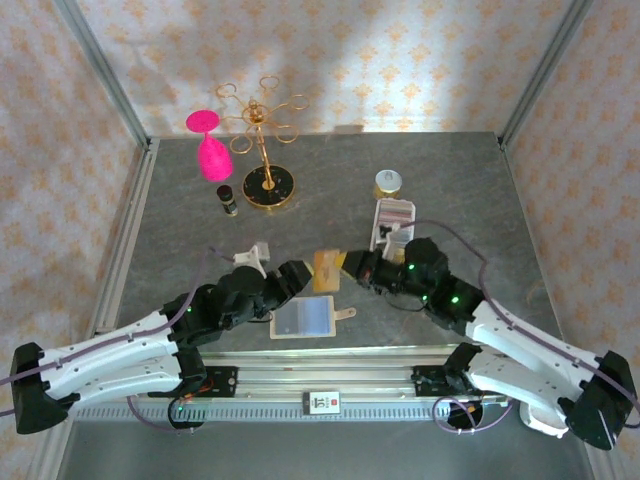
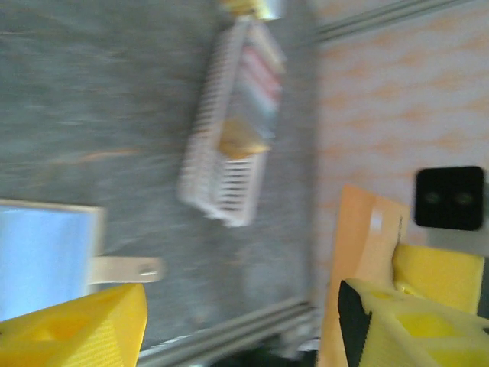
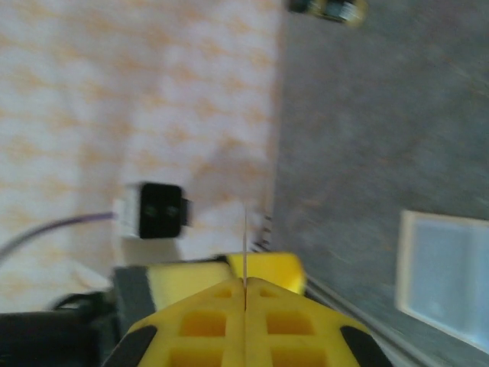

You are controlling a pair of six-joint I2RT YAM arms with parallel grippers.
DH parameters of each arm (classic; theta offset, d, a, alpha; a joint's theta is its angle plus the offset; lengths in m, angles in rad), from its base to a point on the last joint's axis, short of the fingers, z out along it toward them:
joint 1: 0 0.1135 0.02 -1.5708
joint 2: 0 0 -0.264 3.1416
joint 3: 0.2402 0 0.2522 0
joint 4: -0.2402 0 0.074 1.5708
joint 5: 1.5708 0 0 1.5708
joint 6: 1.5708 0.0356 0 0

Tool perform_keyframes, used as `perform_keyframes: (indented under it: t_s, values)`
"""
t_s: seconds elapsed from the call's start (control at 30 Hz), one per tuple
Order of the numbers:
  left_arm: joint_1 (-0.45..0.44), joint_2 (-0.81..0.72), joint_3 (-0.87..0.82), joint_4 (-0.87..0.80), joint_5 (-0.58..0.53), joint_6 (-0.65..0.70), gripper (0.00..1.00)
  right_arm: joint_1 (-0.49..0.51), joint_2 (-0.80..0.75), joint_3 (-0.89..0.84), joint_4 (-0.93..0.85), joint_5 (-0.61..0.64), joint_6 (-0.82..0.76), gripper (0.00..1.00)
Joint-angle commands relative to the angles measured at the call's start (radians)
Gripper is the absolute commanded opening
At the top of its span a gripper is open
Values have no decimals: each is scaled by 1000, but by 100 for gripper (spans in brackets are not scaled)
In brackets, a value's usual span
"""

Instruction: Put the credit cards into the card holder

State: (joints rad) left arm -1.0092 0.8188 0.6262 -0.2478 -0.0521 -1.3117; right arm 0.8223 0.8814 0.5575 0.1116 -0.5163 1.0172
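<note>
The card holder [image 1: 300,318] lies open flat near the table's front edge, pale blue-grey inside with a beige rim and its snap tab [image 1: 345,314] pointing right. It also appears in the left wrist view [image 2: 42,260] and the right wrist view [image 3: 447,275]. An orange credit card [image 1: 327,270] hangs just above and behind it. My right gripper [image 1: 350,266] is shut on this card, which shows edge-on [image 3: 244,229] between the closed fingers. My left gripper [image 1: 308,272] stands open with its fingers wide apart [image 2: 241,306]; the card [image 2: 367,252] lies against its right finger.
A long white perforated tray [image 1: 393,222] holding more cards stands behind the right gripper, also in the left wrist view [image 2: 237,130]. Further back are a white-lidded jar [image 1: 388,182], a gold rack [image 1: 267,150], a pink glass [image 1: 210,148] and a small dark bottle [image 1: 228,198].
</note>
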Motion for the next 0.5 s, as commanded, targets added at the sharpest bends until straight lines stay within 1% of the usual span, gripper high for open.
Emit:
perform_keyframes:
  t_s: [0.0,0.07,0.2,0.37,0.47]
  values:
    - [-9,24,-16,-265,-37,25,64,63,16,-100,30,106,-68,0]
    - [-8,66,-14,-303,-34,35,63,92,26,-166,81,140,-62,0]
    - [-8,160,6,-392,-49,83,63,132,65,-225,124,177,-86,0]
    - [-5,279,8,-384,-16,147,63,162,130,-267,262,180,-79,0]
    - [0,321,4,-379,-16,161,63,175,169,-264,309,189,-82,0]
